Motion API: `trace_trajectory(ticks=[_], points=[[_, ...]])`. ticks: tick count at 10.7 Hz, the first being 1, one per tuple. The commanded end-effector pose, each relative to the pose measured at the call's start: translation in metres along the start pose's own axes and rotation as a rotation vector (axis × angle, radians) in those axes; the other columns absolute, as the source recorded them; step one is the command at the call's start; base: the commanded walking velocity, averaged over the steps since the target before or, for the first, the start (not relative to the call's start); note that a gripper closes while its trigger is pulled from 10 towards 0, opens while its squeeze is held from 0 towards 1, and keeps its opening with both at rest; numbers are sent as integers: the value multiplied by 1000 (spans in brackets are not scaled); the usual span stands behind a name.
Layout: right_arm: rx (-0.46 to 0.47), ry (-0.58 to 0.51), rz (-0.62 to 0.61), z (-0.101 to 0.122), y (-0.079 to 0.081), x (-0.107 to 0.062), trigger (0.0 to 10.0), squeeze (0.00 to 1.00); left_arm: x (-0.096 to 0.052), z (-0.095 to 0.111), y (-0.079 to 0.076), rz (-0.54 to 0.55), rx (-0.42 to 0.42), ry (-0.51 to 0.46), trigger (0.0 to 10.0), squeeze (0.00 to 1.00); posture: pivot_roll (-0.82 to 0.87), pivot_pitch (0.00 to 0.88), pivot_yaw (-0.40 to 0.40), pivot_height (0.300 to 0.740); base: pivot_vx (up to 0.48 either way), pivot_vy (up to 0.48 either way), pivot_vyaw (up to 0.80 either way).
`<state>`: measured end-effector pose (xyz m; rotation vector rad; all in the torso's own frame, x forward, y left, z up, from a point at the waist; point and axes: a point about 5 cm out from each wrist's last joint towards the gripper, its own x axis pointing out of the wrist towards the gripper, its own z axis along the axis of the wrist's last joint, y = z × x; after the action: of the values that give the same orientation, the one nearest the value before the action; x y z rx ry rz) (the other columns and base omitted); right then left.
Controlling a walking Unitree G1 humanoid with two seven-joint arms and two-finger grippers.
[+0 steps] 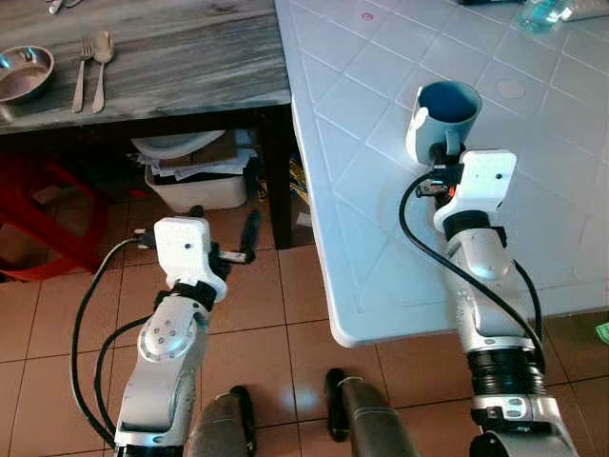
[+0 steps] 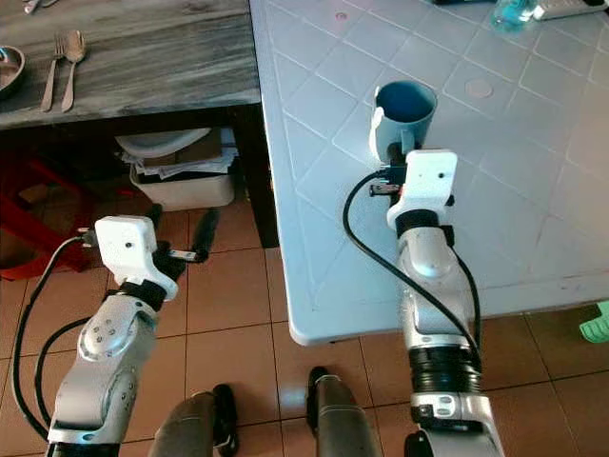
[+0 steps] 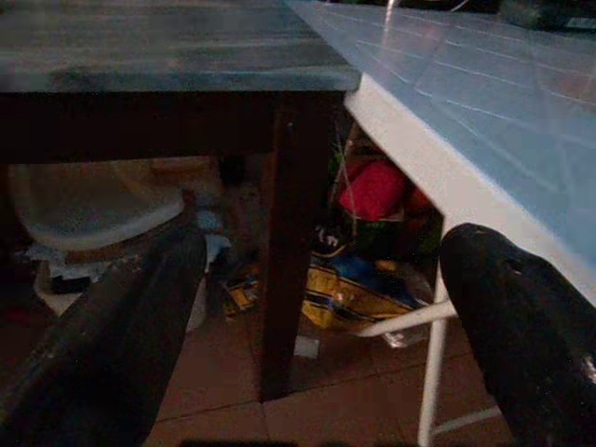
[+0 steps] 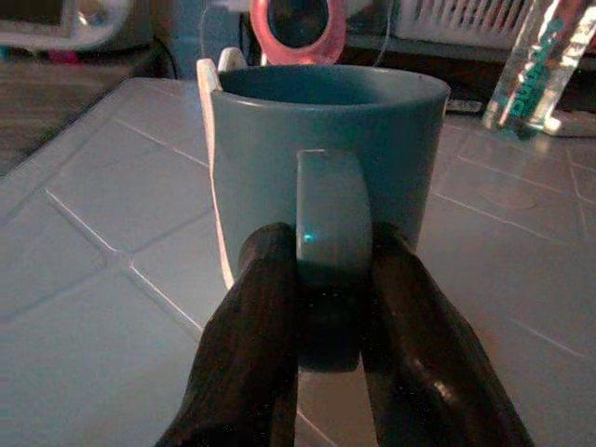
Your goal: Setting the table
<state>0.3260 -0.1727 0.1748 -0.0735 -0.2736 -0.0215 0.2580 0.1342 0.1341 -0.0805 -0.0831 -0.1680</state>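
A blue mug (image 1: 447,107) is held upright above the light blue tiled table (image 1: 381,209). My right gripper (image 4: 328,279) is shut on the blue mug's handle (image 4: 328,233), one finger on each side. On the dark wooden table (image 1: 171,57) to the left lie a fork (image 1: 82,71), a spoon (image 1: 101,67) and a metal bowl (image 1: 21,71). My left gripper (image 1: 249,233) hangs open over the tiled floor below the wooden table, with nothing between its fingers (image 3: 112,335).
Under the wooden table stands a white bin (image 1: 195,176) with plates and papers. A red stool (image 1: 38,219) sits at far left. A water bottle (image 4: 545,60) stands at the back of the blue table. A dark table leg (image 3: 293,242) is ahead of the left gripper.
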Motion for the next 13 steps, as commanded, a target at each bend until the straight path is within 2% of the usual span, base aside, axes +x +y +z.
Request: trace_trajectory(ticks=[1, 2, 3, 7, 11, 13], points=[[20, -76, 23, 11, 5, -3, 0, 0, -1, -4, 3, 20, 11, 18, 10000, 0, -20, 246, 11, 740, 0, 382, 0], [17, -81, 47, 12, 12, -5, 4588, 0, 1, -3, 7, 40, 17, 12, 10000, 0, -15, 237, 12, 740, 0, 476, 0], [14, -69, 67, 9, 18, -9, 10000, 0, 3, -2, 10, 55, 27, 9, 10000, 0, -14, 231, 9, 740, 0, 476, 0], [15, -66, 66, 7, 18, -13, 10000, 0, 4, -8, 16, 102, 70, 24, 10000, 0, -21, 219, 0, 740, 0, 479, 0], [21, -85, 63, 12, 18, -11, 10000, 0, 11, -6, 16, 112, 65, 10, 10000, 0, -30, 220, -2, 740, 0, 455, 0], [24, -89, 60, 14, 18, -11, 10000, 0, 12, -4, 15, 109, 78, 0, 10000, 0, -31, 222, -3, 740, 353, 195, 0]])
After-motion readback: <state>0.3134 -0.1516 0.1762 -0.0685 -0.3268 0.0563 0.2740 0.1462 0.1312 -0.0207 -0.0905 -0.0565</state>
